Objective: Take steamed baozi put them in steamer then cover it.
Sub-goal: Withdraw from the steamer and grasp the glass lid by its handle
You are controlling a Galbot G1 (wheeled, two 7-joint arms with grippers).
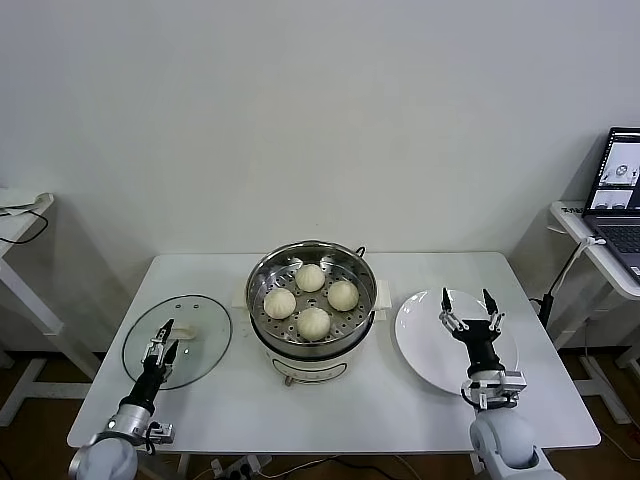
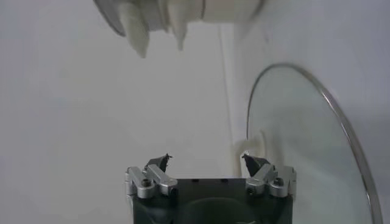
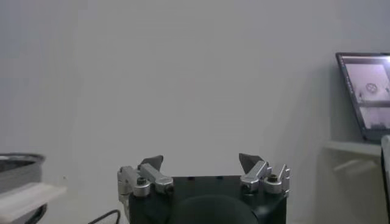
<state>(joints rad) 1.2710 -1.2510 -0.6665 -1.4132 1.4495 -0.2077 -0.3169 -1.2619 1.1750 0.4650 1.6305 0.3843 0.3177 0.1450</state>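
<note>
Table: a white rectangular table (image 1: 400,395) stands against a plain pale wall (image 1: 300,110), carrying all the cooking gear.
Steamer: the steel steamer (image 1: 312,300) sits at the table's centre on its white base, uncovered, its perforated tray in plain sight.
Baozi: four steamed baozi (image 1: 313,322) rest on the tray inside the steamer, set in a loose diamond, none touching the pot's wall.
Cover: the glass cover (image 1: 178,340) lies flat on the table to the steamer's left, well apart from the pot, its white handle facing up; the left wrist view shows its metal rim (image 2: 341,115) curving past the fingers.
Left gripper: the left gripper (image 1: 160,347) hangs over the cover beside the handle, jaws spread wide, nothing between them.
Plate: a white plate (image 1: 425,345) lies to the steamer's right, bare of food.
Right gripper: the right gripper (image 1: 472,312) is poised above the plate, jaws parted and holding nothing.
Room: a laptop (image 1: 622,185), screen lit, sits on a side desk (image 1: 580,225) at far right; another white desk edge (image 1: 20,220) shows at far left, and wooden flooring beneath.
</note>
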